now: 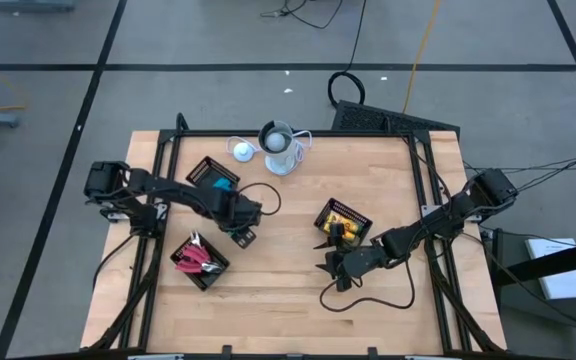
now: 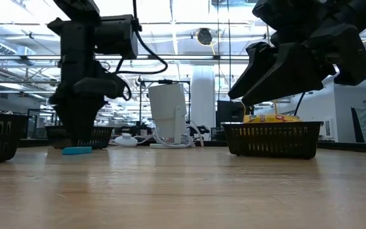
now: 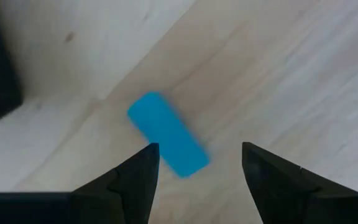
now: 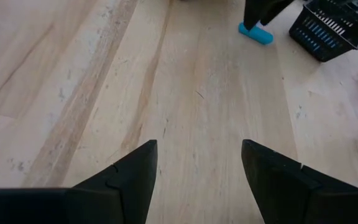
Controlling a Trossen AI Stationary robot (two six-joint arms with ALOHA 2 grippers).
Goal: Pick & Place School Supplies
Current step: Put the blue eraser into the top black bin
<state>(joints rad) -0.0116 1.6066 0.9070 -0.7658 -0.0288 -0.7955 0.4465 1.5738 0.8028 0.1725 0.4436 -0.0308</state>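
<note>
A light-blue rectangular block (image 3: 166,134) lies flat on the bare wood, also seen in the low view (image 2: 76,151) and the right wrist view (image 4: 255,33). My left gripper (image 3: 199,163) is open and points down just above the block, which lies off toward one fingertip (image 2: 81,137). In the high view the left gripper (image 1: 240,230) hides the block. My right gripper (image 4: 199,163) is open over bare wood (image 1: 331,267), near the basket of yellow pieces (image 1: 343,222).
Three black mesh baskets stand on the table: one with blue blocks (image 1: 213,178), one with red-handled tools (image 1: 200,258), one with yellow pieces (image 2: 272,137). A white-grey cup-like object (image 1: 280,148) with a cable stands at the far edge. Bare wood lies between the arms.
</note>
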